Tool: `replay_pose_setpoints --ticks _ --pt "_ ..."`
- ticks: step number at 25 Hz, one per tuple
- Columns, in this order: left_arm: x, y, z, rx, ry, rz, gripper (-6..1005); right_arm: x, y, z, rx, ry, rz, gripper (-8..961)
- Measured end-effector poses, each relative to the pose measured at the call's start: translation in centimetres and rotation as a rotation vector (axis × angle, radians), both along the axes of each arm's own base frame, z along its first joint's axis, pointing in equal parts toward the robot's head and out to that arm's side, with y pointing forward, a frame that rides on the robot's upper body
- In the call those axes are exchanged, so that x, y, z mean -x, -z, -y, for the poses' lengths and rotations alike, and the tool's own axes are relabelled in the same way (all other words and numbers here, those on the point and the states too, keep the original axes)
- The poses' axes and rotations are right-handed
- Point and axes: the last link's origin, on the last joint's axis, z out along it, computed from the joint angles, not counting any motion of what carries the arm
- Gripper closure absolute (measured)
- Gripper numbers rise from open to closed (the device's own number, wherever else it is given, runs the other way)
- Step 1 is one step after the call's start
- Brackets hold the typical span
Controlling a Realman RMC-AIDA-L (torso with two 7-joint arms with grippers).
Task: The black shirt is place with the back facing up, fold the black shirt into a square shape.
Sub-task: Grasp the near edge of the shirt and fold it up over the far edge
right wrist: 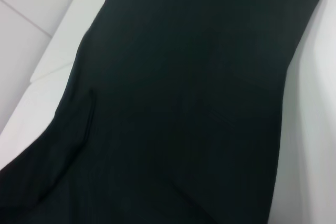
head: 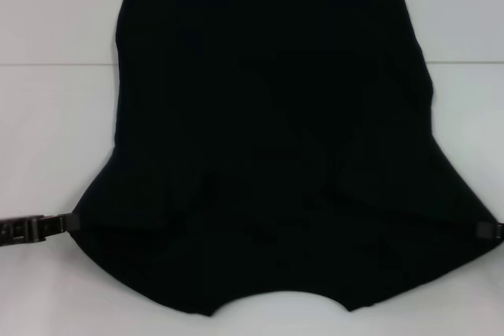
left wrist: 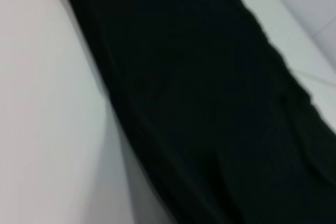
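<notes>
Left gripper [head: 72, 220] and right gripper [head: 487, 230] reach inward, low, at opposite sides.

The left gripper [head: 72, 221] is shown only as a tip at the left sleeve edge of the black shirt [head: 272, 139], its arm cut off by the left border of the head view, and its fingers are closed on the cloth. The right gripper [head: 488, 230] is reduced to a small dark block at the right sleeve, clipped by the right border, fingers likewise closed. Both wrist views are blurred and filled by the shirt, which is cropped at their edges, no fingers are shown there, and any print side is hidden against the white table [head: 47, 116].
</notes>
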Motion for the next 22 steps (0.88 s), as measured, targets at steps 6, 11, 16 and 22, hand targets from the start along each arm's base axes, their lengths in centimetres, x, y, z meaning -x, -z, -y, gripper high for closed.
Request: replay_pose_setpoints --ticks 6,11,16,22 --pt "-0.5 -0.1 2.5 0.051 0.022 0.116 980 -1.5 -1.9 2.4 -0.034 -0.009 -0.020 918" --pt "-0.6 0.6 4.6 0.106 0.035 0.172 980 -2.5 -2.5 4.6 -0.036 -0.031 -0.008 918" --pt "-0.8 1.4 6.3 0.141 0.049 0.235 981 -2.9 -2.7 6.1 -0.033 -0.027 -0.030 918" --pt "-0.7 1.5 6.6 0.120 0.049 0.261 981 -2.6 -3.1 6.9 -0.027 -0.048 -0.062 917"
